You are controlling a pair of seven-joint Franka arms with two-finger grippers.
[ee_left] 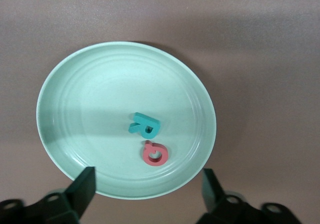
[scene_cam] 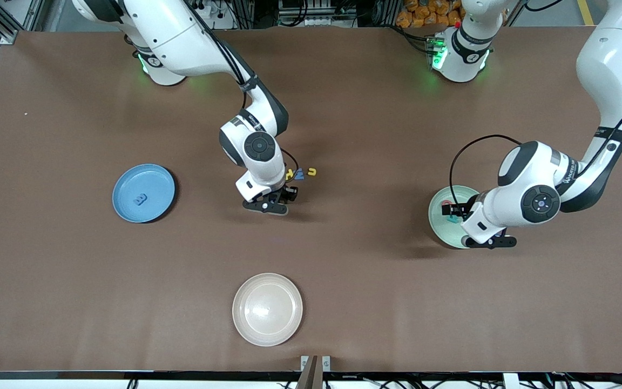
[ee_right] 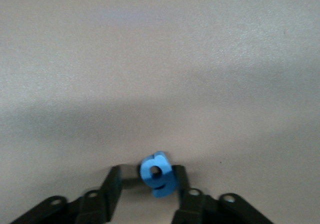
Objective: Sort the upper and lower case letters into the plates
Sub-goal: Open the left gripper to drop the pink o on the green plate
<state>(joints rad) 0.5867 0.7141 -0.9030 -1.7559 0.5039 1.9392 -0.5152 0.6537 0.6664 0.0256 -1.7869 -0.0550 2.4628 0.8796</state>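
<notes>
Left end effector (ee_left: pixel 147 194) over the mint green plate (ee_left: pixel 65 83), fingers spread wide, grasping nothing; teal R (ee_left: pixel 144 125) and red Q (ee_left: pixel 155 154) lie in that plate, touching. Right end effector (ee_right: pixel 145 191) low over the table (scene_cam: pixel 370 135) mid-table, fingers around a blue g (ee_right: pixel 158 174). Blue plate (scene_cam: pixel 154 178) holds a blue B (scene_cam: pixel 139 199). Loose yellow and blue letters (scene_cam: pixel 301 173) just beside the right end effector. Cream plate (scene_cam: pixel 268 309) nearest the front camera.

The toy letters themselves are all that reads. A teal "R" (ee_left: pixel 144 124) and a red "Q" (ee_left: pixel 155 153) lie touching in the mint plate (ee_left: pixel 65 93), between and ahead of the left fingers (ee_left: pixel 85 186). A blue "g" (ee_right: pixel 157 175) sits against one right finger (ee_right: pixel 181 181). A blue "B" (scene_cam: pixel 139 199) lies in the blue plate (scene_cam: pixel 127 183).
</notes>
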